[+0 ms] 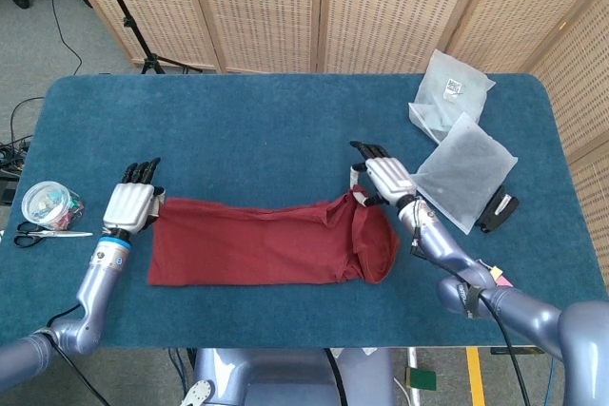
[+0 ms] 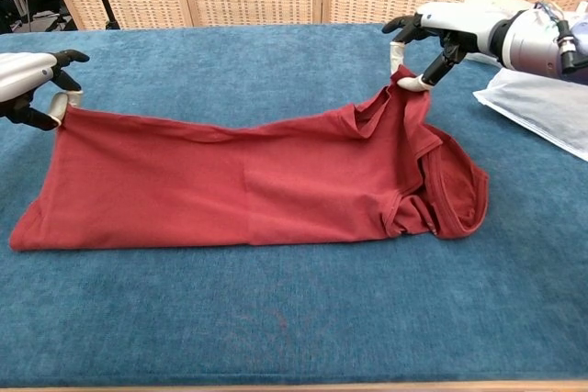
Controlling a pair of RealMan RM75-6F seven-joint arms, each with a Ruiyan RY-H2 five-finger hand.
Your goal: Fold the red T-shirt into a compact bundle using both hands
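Blue table point(image 1: 285, 130) bears the red T-shirt point(image 1: 257, 249), long axis spanning left hand point(image 1: 128, 206) and right hand point(image 1: 383, 178), each apparently pinching a far corner.

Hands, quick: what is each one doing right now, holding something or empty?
Left hand: pinching the far left corner of the red T-shirt.
Right hand: pinching the shirt's far right edge, lifted off the table.

- The desk point(image 1: 266, 130) wore a blue carpet-like cover.
- A red T-shirt point(image 1: 266, 249) lay near its front edge.
- Two clear plastic bags point(image 1: 457, 154) lay at the far right.
- A black clip point(image 1: 497, 211) sat beside them.
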